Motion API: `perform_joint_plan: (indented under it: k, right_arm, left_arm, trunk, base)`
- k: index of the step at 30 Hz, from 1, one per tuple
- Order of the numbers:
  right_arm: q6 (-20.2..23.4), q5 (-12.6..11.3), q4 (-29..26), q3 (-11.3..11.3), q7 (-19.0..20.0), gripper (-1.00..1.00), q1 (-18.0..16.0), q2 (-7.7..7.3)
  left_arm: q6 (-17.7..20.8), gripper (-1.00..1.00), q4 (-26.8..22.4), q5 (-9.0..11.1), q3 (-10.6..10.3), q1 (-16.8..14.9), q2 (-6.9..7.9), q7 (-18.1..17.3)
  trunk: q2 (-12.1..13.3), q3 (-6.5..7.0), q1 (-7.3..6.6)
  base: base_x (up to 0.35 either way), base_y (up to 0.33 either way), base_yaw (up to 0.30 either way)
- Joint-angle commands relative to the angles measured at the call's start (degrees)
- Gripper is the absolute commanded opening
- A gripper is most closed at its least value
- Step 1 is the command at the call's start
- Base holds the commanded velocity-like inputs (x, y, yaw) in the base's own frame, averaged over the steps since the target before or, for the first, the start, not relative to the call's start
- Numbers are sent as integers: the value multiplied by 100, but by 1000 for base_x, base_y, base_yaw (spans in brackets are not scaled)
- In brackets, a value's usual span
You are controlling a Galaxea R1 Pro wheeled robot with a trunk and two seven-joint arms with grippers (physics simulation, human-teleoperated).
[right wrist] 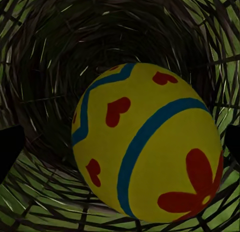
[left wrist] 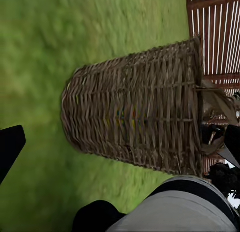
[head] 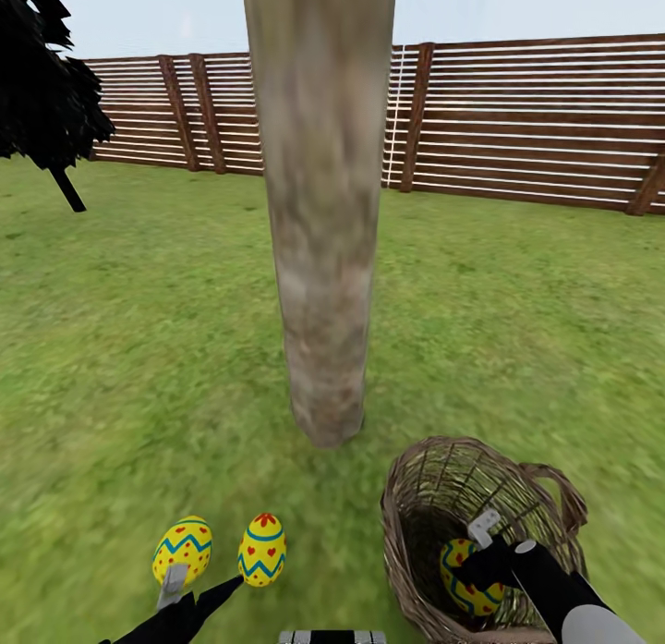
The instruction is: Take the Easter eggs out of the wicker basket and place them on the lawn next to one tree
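Two yellow Easter eggs [head: 182,550] [head: 262,549] lie on the lawn [head: 139,348] near the foot of the pale tree trunk [head: 323,256]. My left gripper [head: 205,581] stands open just in front of them, holding nothing. The wicker basket [head: 545,496] stands on the grass to the right of the trunk. A third egg [head: 465,577] [right wrist: 147,142] lies inside it. My right gripper [head: 471,552] reaches down into the basket, open, with a fingertip [right wrist: 10,152] on either side of that egg and gaps between. The left wrist view has the basket's woven wall [left wrist: 135,112] from the side.
A brown slat fence [head: 517,117] closes the lawn at the back. A dark cypress-like tree [head: 42,90] stands at the far left. Open grass spreads on both sides of the trunk. My own body shows at the bottom of the left wrist view.
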Motion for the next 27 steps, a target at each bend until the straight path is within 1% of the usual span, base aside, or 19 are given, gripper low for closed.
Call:
perform_joint_plan:
  k: [1, 7, 24, 27]
  right_arm:
    - [24, 33, -15, -48, 46, 100, -4, -3]
    - [23, 32, -17, -47, 37, 100, -7, -44]
    - [22, 33, -5, -47, 35, 100, -6, -66]
    - [22, 33, -2, -47, 35, 100, -4, -66]
  left_arm:
    - [51, 100, 1, 29, 1, -2, 1, -7]
    - [51, 100, 1, 26, -1, -2, 2, -7]
    - [51, 100, 1, 20, -1, -2, 0, -6]
    - [51, 100, 1, 25, 1, -2, 2, -9]
  trunk:
    - [-43, -23, 21]
    - [-284, -131, 153]
    - [-307, -507, 197]
    - [-307, -507, 197]
  base:
    - [0, 0, 0]
    - [0, 0, 0]
    - [0, 0, 0]
    - [0, 0, 0]
